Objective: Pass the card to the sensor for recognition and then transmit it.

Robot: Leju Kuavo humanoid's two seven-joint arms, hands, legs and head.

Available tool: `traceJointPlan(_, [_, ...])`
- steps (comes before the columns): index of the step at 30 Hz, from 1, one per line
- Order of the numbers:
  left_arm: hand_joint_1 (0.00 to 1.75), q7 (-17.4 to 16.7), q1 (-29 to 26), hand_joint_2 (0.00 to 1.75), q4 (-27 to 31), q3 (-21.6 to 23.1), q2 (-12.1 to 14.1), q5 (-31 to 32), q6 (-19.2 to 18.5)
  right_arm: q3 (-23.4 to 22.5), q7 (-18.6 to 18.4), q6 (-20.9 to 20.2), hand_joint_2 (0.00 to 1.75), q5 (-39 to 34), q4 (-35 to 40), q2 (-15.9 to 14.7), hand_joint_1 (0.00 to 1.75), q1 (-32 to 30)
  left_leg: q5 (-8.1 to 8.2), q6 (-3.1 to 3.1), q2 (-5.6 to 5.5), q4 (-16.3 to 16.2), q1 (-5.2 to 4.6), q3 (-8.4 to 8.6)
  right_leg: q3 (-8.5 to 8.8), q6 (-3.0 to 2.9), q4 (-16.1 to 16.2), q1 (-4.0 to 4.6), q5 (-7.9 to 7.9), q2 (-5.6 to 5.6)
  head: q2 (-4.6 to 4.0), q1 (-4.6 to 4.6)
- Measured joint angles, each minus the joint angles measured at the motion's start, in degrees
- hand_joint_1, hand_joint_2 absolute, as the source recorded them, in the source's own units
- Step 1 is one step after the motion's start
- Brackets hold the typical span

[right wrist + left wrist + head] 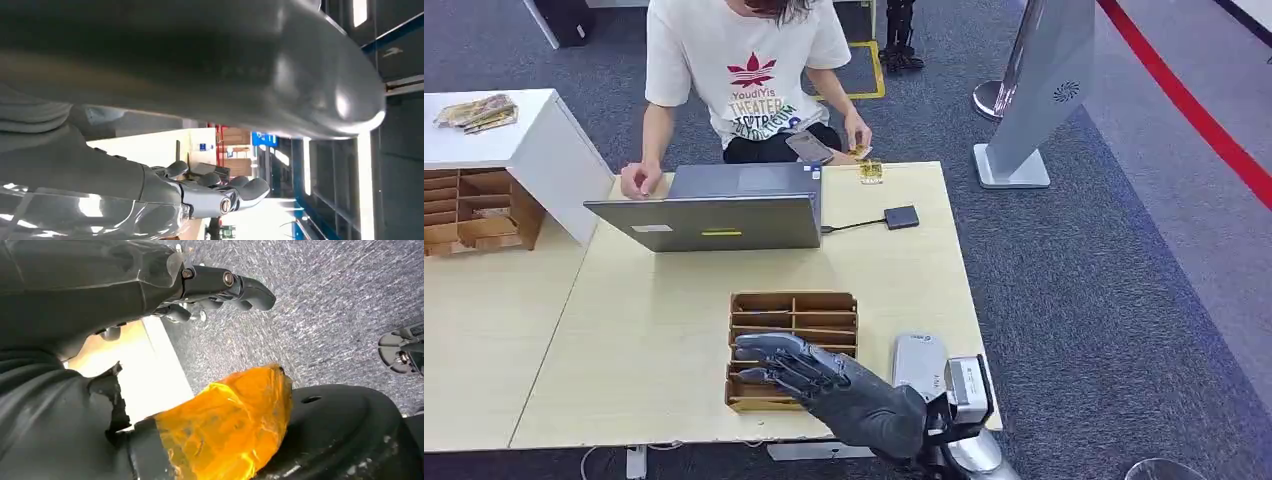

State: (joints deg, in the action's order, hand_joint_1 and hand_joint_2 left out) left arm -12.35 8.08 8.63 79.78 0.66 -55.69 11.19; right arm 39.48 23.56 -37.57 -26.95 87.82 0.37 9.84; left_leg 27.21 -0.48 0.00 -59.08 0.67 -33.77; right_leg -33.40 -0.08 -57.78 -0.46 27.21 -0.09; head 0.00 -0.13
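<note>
The pale wooden table (674,340) filled the near left of the scene, with grey carpet (1104,280) to its right. A person (744,70) in a white printed shirt sat at the far edge, one hand flat on the table beside a grey laptop (714,215), the other holding a phone (809,148) near a small yellowish card (870,172) that lay on the table's far right corner. A white cabinet (514,160) with wooden compartments stood far left. A black card sensor (901,217) lay right of the laptop, joined to it by a cable. Nearer, a wooden divided tray (792,312) sat on the table, and just right of it a grey-white device (919,362).

The right hand (799,368) reached over the near part of the tray, fingers stretched out and slightly apart, with nothing visible in them. In its wrist view the left hand (210,287) hung beside the table edge over carpet, fingers nearly straight and holding nothing.
</note>
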Motion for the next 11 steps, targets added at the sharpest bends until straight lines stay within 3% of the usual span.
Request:
traceJointPlan(9, [0.0,-0.13,-0.76,0.0,0.0,-1.14,0.28,-1.36,1.75,-0.61,-1.51,-1.8,0.0,-1.03,-3.28,-0.92,0.0,-2.6,0.0,0.0,-0.01,0.0,0.0,-0.01,0.01,-0.03,-0.01,0.0,0.02,-0.01,0.0,0.0])
traceJointPlan(10, [0.0,-0.17,-0.79,1.75,0.0,-1.18,0.33,-1.51,1.86,-0.61,-1.51,-2.21,0.0,-1.01,-3.8,-0.92,0.0,-2.6,0.0,0.0,-0.01,0.0,0.0,-0.01,0.01,-0.03,-0.01,0.0,0.02,-0.01,0.0,0.02])
traceJointPlan(11, [0.0,-0.17,-0.8,1.75,0.0,-1.23,0.35,-1.55,1.95,-0.61,-1.53,-2.38,0.0,-1.01,-4.19,-0.92,0.0,-2.61,0.0,0.0,-0.01,0.0,0.0,-0.01,0.01,-0.03,-0.01,0.0,0.02,-0.01,0.0,0.02])
